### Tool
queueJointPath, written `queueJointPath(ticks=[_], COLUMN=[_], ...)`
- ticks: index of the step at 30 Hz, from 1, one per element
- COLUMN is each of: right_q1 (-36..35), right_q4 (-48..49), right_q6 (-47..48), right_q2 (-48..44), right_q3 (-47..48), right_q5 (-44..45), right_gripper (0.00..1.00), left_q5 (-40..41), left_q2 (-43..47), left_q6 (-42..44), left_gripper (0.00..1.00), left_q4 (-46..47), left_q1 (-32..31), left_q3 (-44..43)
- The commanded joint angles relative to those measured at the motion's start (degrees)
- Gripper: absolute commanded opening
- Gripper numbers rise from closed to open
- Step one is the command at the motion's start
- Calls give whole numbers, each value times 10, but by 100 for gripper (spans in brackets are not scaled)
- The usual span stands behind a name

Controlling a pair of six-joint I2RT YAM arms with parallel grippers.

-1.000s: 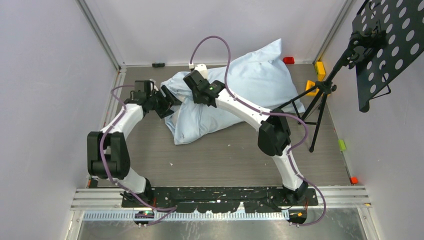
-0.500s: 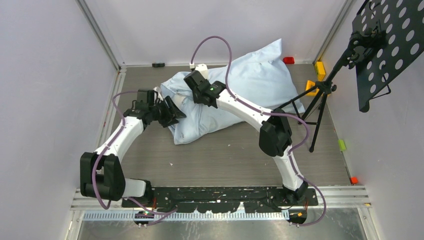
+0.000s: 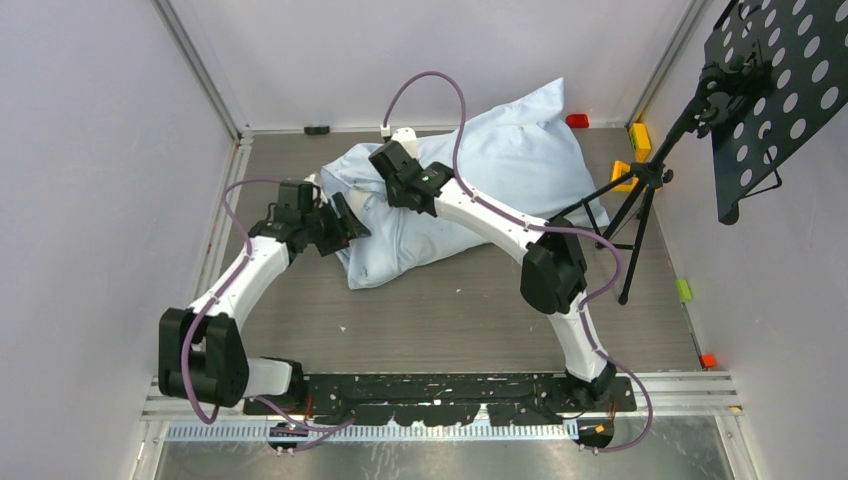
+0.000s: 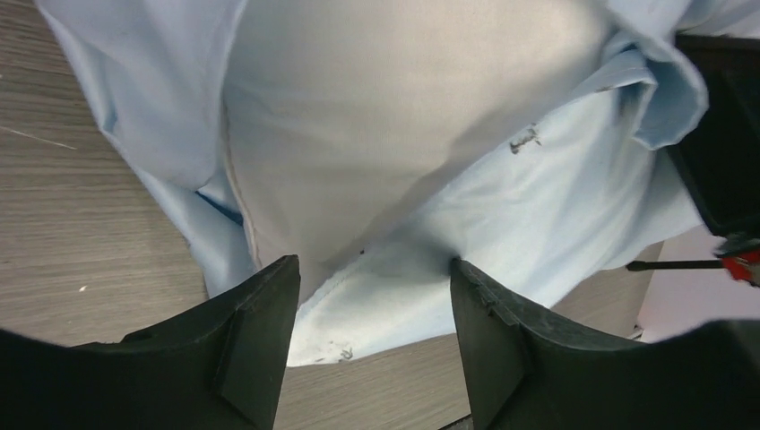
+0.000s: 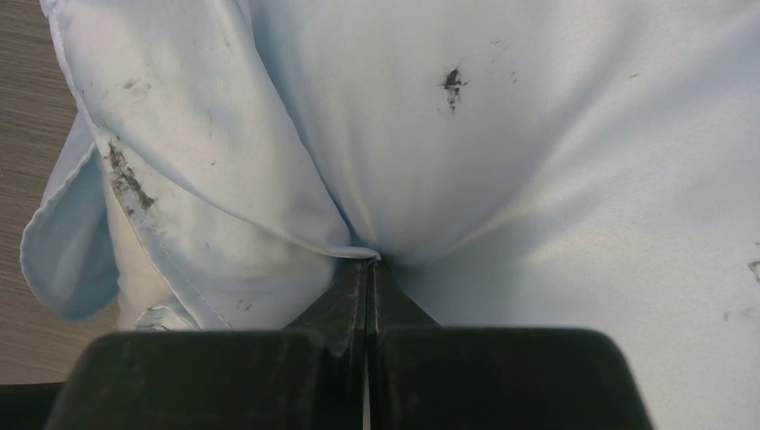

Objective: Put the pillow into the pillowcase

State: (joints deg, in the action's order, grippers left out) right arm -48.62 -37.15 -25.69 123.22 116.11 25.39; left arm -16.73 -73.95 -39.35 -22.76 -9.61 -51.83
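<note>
The light blue pillowcase (image 3: 500, 150) lies bunched at the back of the table with the white pillow mostly inside it. In the left wrist view the pillow (image 4: 385, 107) shows off-white through the pillowcase's (image 4: 556, 197) open mouth. My left gripper (image 3: 350, 222) is open at the left end of the bundle; its jaws (image 4: 372, 269) stand wide apart, just short of the pillowcase's lower hem, holding nothing. My right gripper (image 3: 385, 160) is on top of the bundle's left end and is shut on a pinch of pillowcase fabric (image 5: 369, 260).
A black tripod stand (image 3: 640, 200) with a perforated black panel (image 3: 780, 90) stands at the right, close to the pillowcase's right corner. Small red (image 3: 577, 121), yellow (image 3: 640, 135), green (image 3: 684, 290) and orange (image 3: 708, 360) blocks lie along the back and right edges. Walls enclose the table.
My left arm has moved its gripper slightly nearer, still at the pillowcase's left end, and its elbow has come nearer. The right arm has hardly moved.
</note>
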Motion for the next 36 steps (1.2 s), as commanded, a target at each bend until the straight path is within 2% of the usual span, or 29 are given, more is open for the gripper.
queueJointPath(ticks=[1,3,7,12,18,21,26,33,36], right_q1=[-4,-5,-6,-8,-9,-11,-13,-42,-61], right_q4=[-14,-14,-14,-2,2,4,6,19,35], right_q6=[-12,-12,-14,-17,-20,-24,-31,-22,-16], right_q2=[-32,-37,-50,-68,-84,-100,-137,-199,-209], right_q3=[-11,-11,-19,-31,-37,-44,-72,-102,-95], right_q5=[-10,-9,-6,-4,0,6,19,14,-15], right_gripper=[0,0,1,12,12,11,9,33,37], left_q5=[-41,-51,-50,-50,-96,-125,-131,-121,-109], left_q2=[-33,-30,11,53,43,29,4,-13,-28], left_q6=[20,18,8,12,12,10,-4,-19,-32], left_gripper=[62,56,35,23,5,0,0,0,0], left_q4=[34,39,37,14,8,21,53,93,110], left_q1=[-22,-28,-33,-33,-50,-66,-96,-134,-134], left_q3=[-19,-21,-17,-24,-45,-46,-14,48,79])
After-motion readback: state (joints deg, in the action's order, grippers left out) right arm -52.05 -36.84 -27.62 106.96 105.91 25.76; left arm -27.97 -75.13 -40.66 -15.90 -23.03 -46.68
